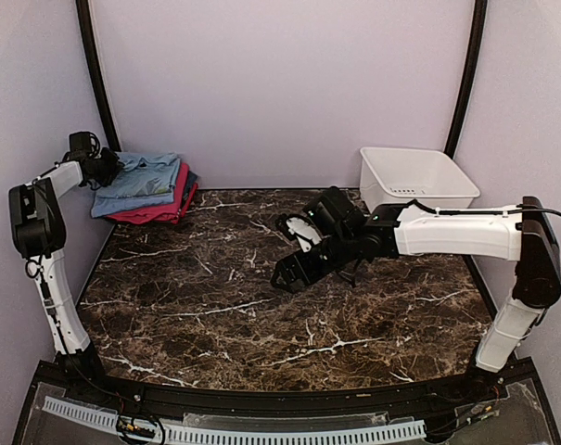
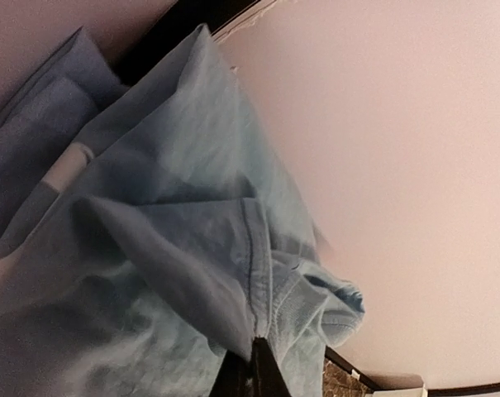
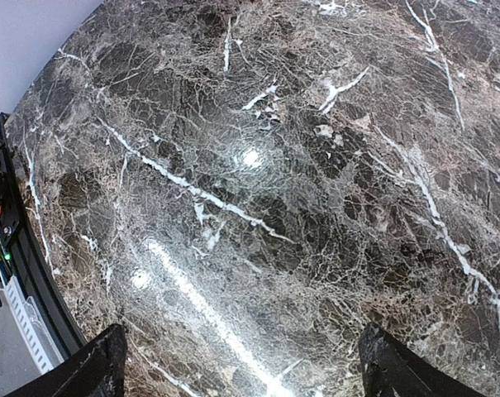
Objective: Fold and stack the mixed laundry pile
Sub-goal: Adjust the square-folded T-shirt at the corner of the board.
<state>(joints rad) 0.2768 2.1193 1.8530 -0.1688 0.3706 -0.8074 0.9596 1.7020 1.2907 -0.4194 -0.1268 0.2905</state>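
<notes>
Left pincer (image 2: 251, 364) clamped, right pincer (image 3: 243, 347) agape

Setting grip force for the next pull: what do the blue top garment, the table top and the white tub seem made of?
The blue top garment: soft matte cloth, probably cotton; it creases and shows a stitched hem. The table top: polished dark marble look, white veins and lamp glare; real stone or laminate, unclear. The white tub: smooth rigid plastic, apparently, with moulded rim.

Two arms out there, left arm (image 1: 46, 232) and right arm (image 1: 456, 232); one white tub (image 1: 417, 176); one laundry stack (image 1: 146, 188); one marble table (image 1: 215, 315).
</notes>
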